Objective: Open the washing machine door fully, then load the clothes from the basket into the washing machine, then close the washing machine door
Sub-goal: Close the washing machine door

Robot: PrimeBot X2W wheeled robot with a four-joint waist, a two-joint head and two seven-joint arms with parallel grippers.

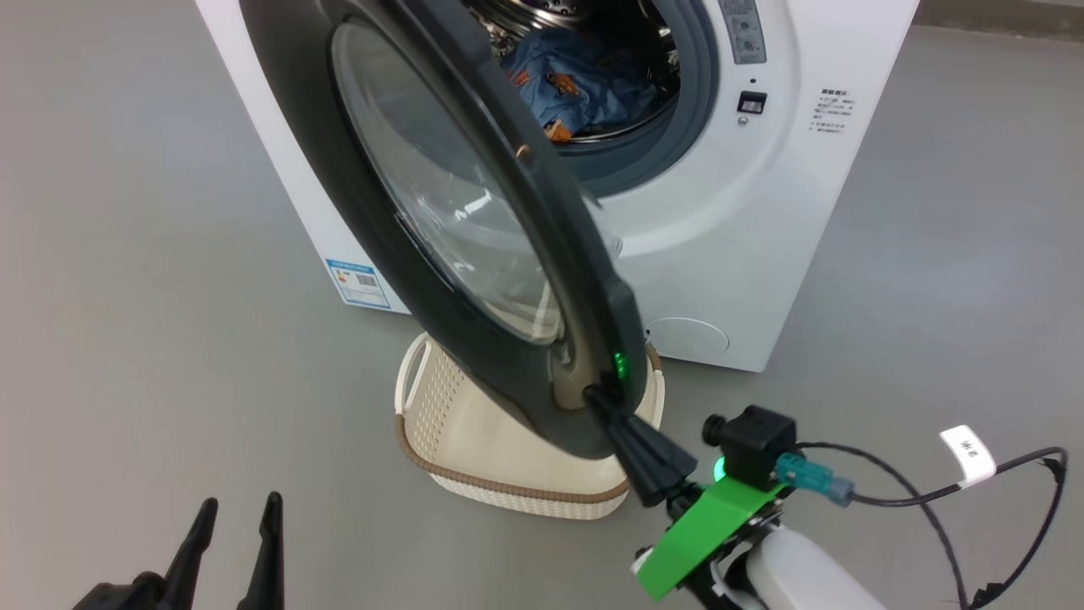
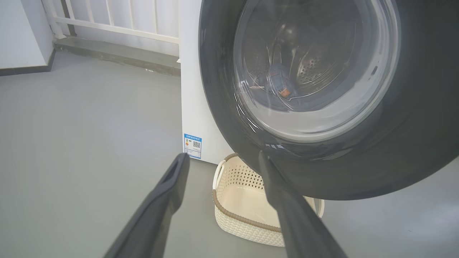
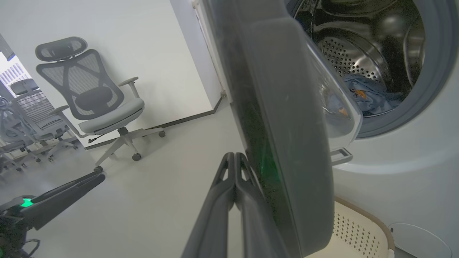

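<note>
**Closing step in hand, right pincer at the door's edge**

From the head: washing machine door (image 1: 440,220) standing roughly half open, swung across the front of the washing machine (image 1: 745,254). Right pincer (image 1: 597,396) shut tight and empty, tips set against the door's lower outer edge, apparently touching. Left pincer (image 1: 239,508) parted, holding nothing, low at the left and well apart from the door. Clothes (image 1: 576,85) lying inside the drum. Basket (image 1: 508,493) on the floor under the door, apparently emptied.

From the left wrist: both fingers spread wide with nothing between. Beyond them the door's glass, with blue fabric showing through it, and the bare basket below.

From the right wrist: fingers pressed together just beside the door's outer face. Drum mouth open to the right, clothes well inside, clear of the grey seal.

Judged from this: loading done, closing under way. Next, push the outer face toward the machine, following its arc round the hinge, until latched. Watch for the tips slipping off the glossy curve.
</note>
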